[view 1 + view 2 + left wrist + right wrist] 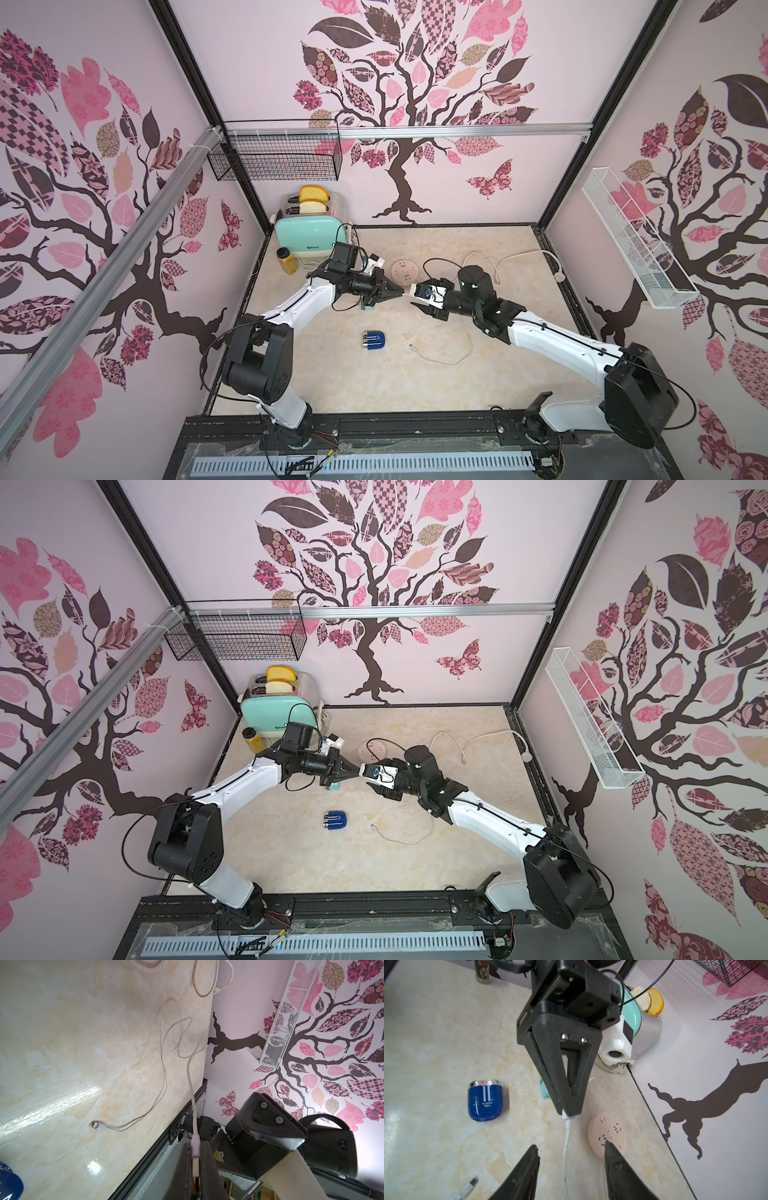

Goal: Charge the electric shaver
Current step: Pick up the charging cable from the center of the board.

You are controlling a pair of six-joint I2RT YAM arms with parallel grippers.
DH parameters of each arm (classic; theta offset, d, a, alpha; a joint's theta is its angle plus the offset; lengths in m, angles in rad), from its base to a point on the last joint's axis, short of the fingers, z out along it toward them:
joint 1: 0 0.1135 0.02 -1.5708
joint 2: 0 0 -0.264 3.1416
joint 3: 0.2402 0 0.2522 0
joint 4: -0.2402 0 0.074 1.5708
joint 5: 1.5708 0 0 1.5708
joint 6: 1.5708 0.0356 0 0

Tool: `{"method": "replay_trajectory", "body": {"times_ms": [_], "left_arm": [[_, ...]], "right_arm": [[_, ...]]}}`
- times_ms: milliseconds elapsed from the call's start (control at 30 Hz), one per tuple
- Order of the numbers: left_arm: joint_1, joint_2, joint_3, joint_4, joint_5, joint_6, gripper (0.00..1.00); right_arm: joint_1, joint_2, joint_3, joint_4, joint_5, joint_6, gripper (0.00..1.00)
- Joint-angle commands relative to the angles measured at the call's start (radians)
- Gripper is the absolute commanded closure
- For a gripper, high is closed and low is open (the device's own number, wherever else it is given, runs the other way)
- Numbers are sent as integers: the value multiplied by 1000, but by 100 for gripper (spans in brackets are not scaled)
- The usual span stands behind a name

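1. Right wrist view: left gripper [569,1112] is pinched tight on the big plug of the white cable [566,1136], which hangs from its tips and runs between the other arm's jaws.
2. Facing it, right gripper [571,1144] is spread, one jaw each side of the cable, neither visibly touching it (lower down is out of frame).
3. Task item: electric shaver [485,1102] lies on the table [436,1043], well apart from both grippers, nothing plugged in.
4. Cable's small connector [98,1126] lies loose on the table, away from either gripper.
5. Under the left gripper sits the teal adapter [545,1092]; pink power strip [609,1134] is just beside its tips, visible sockets empty.
6. My read: early. Only the plug is in hand. Left to do: plug into adapter, adapter into strip, small connector into shaver.
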Motion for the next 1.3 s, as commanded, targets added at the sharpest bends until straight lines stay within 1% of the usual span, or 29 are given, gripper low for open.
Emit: {"method": "replay_trajectory", "body": {"times_ms": [0,200,400,533,700,1267], "left_arm": [[-2,17,34,-95,43,152,100],[-2,12,32,-78,70,152,100],[-2,-5,8,-8,83,97,100],[-2,-9,-5,10,87,83,100],[-2,-12,-13,38,95,62,100],[-2,-11,-24,65,102,42,100]], "right_arm": [[-27,-11,-29,19,-144,166,47],[-36,-2,-95,158,-189,278,52],[-36,20,-139,312,-188,372,57],[-36,43,-141,376,-179,402,61],[-36,79,-118,400,-189,420,70],[-36,110,-103,415,-216,430,78]]}}
